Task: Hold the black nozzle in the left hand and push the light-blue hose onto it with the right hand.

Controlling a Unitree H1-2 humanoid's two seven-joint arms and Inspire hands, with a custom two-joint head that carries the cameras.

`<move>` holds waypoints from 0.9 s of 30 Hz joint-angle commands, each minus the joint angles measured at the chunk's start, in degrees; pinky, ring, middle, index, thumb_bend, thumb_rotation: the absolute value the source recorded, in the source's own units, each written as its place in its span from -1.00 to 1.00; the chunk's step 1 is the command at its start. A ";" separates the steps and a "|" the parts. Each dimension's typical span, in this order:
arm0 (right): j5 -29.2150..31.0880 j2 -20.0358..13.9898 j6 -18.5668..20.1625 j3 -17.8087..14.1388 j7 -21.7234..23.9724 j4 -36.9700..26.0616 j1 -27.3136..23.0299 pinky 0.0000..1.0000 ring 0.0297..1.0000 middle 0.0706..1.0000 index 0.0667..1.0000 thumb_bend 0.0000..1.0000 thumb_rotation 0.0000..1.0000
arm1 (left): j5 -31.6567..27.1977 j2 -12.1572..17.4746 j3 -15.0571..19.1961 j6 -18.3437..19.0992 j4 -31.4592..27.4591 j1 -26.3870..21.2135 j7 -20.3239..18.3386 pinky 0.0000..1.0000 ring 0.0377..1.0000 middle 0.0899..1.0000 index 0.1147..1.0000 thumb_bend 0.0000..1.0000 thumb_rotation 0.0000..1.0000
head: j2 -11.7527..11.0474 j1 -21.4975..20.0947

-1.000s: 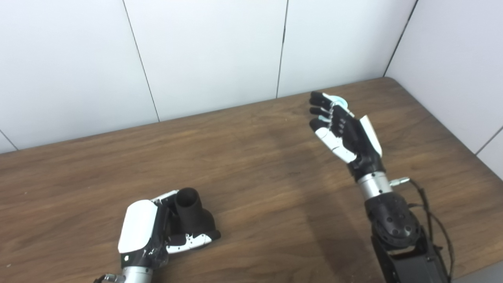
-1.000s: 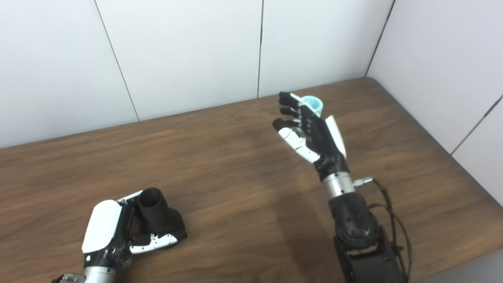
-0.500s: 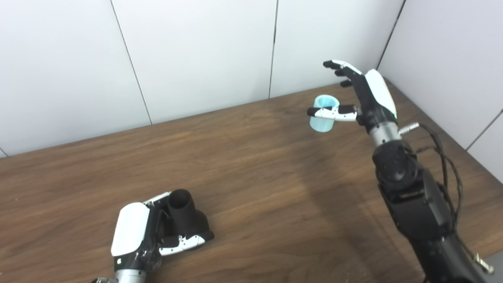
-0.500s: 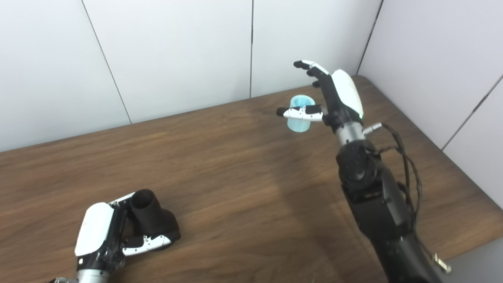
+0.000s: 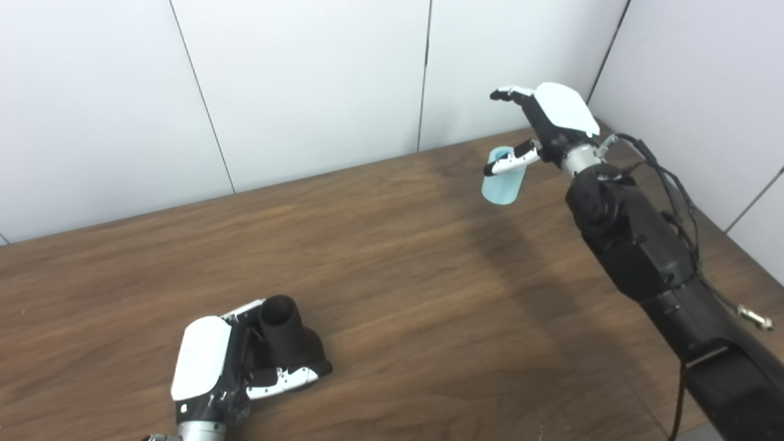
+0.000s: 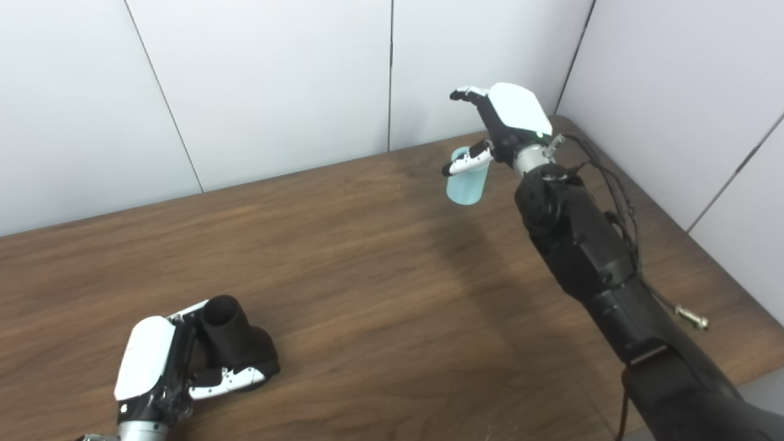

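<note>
The black nozzle [image 5: 289,335] rests on the wooden table [image 5: 398,269] near the front left, its round opening facing up. My left hand [image 5: 211,366] is shut on it, thumb across its base. The light-blue hose [image 5: 502,182], a short tube, stands upright at the far right of the table. My right hand [image 5: 551,116] hovers raised over it, palm down and open. Its thumb crosses in front of the hose's upper end while its fingers curl well above it. Whether the thumb touches the hose is unclear.
White wall panels [image 5: 306,79] close off the back of the table, and another wall [image 5: 698,92] runs along its right side, meeting at the corner just behind my right hand. Loose black cables [image 5: 674,190] hang off my right forearm.
My right arm swung up and back, turning the hand palm down above the hose. The hose still stands upright, as it did half a second ago. The left hand and nozzle stayed put; the camera shifted slightly.
</note>
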 commanded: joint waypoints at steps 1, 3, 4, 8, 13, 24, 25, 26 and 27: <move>-2.05 -2.01 0.86 0.74 0.89 1.29 -3.98 0.60 0.76 0.70 0.61 0.80 -0.54 | 0.78 1.47 0.19 2.53 1.59 2.28 -2.99 -0.06 -0.02 -0.15 -0.15 0.05 -1.00 | 0.12 0.05; -2.34 -2.26 1.50 1.84 2.40 3.51 -5.49 0.59 0.75 0.71 0.62 0.81 -0.56 | 0.70 1.41 0.27 2.33 1.59 2.33 -2.75 -0.06 -0.01 -0.14 -0.15 0.05 -1.00 | 0.19 0.27; -2.41 -2.36 1.74 2.36 3.20 4.46 -6.12 0.58 0.74 0.71 0.62 0.82 -0.56 | 0.68 1.38 0.31 2.36 1.58 2.34 -2.74 -0.06 -0.01 -0.14 -0.15 0.05 -1.00 | 0.19 0.27; -3.01 -2.67 4.06 4.42 6.75 6.02 -7.82 0.55 0.77 0.74 0.61 0.85 -0.60 | 0.40 1.36 0.52 2.21 1.65 2.35 -2.57 -0.07 -0.02 -0.13 -0.16 0.05 -1.00 | 0.32 0.34; -3.95 -2.42 6.11 6.26 9.29 7.14 -8.99 0.58 0.81 0.76 0.58 0.87 -0.60 | 0.19 1.29 0.68 2.52 1.95 2.24 -2.86 -0.06 -0.01 -0.11 -0.16 0.05 -1.00 | 0.36 0.37; -5.86 -2.84 7.13 8.07 13.00 8.31 -8.93 0.34 0.64 0.72 0.66 0.83 -0.66 | 0.67 1.67 0.62 2.41 2.72 1.96 -2.74 -0.08 -0.03 -0.12 -0.16 0.05 -1.00 | 0.36 0.87; -6.46 -2.92 7.16 8.14 13.49 8.42 -8.93 0.33 0.63 0.71 0.66 0.83 -0.66 | 0.73 1.75 0.65 2.43 2.71 1.93 -2.73 -0.08 -0.03 -0.12 -0.16 0.05 -1.00 | 0.36 0.87; -7.03 -2.96 7.19 8.07 14.18 8.55 -8.99 0.35 0.64 0.72 0.66 0.82 -0.66 | 0.72 1.79 0.69 2.52 2.63 1.91 -2.83 -0.08 -0.03 -0.12 -0.16 0.05 -1.00 | 0.36 0.87; -7.38 -3.06 7.19 8.12 14.68 8.84 -9.09 0.37 0.66 0.73 0.64 0.81 -0.65 | 0.59 1.80 0.75 2.59 2.47 1.92 -2.95 -0.08 -0.03 -0.13 -0.16 0.05 -1.00 | 0.36 0.87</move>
